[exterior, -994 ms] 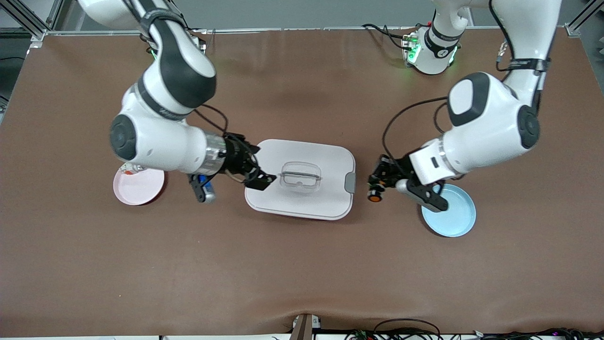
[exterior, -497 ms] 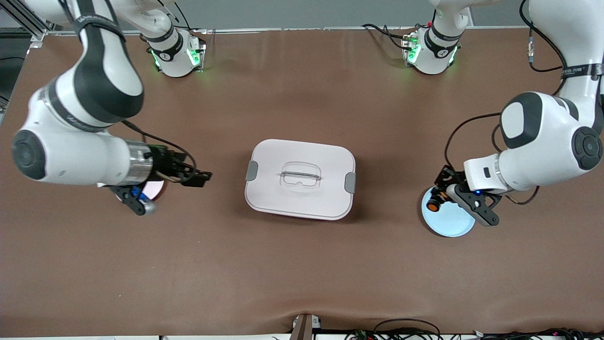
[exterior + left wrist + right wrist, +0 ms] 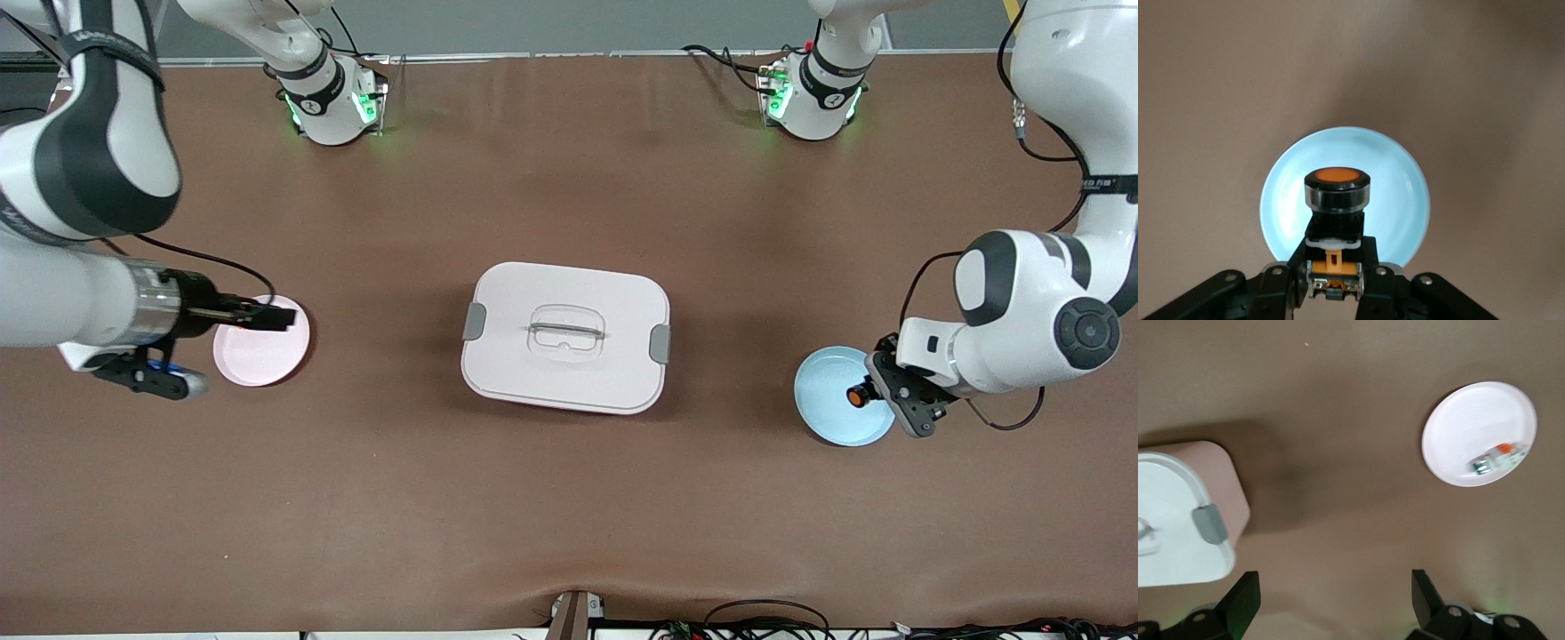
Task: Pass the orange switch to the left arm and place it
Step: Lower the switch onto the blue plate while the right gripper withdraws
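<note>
The orange switch (image 3: 856,396) has a black body and a round orange cap. My left gripper (image 3: 869,391) is shut on it and holds it over the blue plate (image 3: 827,418) at the left arm's end of the table. In the left wrist view the switch (image 3: 1336,200) sticks out from my left gripper (image 3: 1335,280), with the blue plate (image 3: 1401,180) below it. The white box (image 3: 565,336) sits lidded at the table's middle, apart from both arms. My right gripper (image 3: 274,317) is open and empty over the pink plate (image 3: 262,356).
In the right wrist view my right gripper (image 3: 1335,600) has its fingers wide apart. The pink plate (image 3: 1471,420) there holds a small silver-and-white part with a red bit (image 3: 1498,459), and a corner of the box (image 3: 1178,520) shows.
My left gripper has carried the switch away from the box to over the blue plate. My right gripper has drawn back from the box to over the pink plate.
</note>
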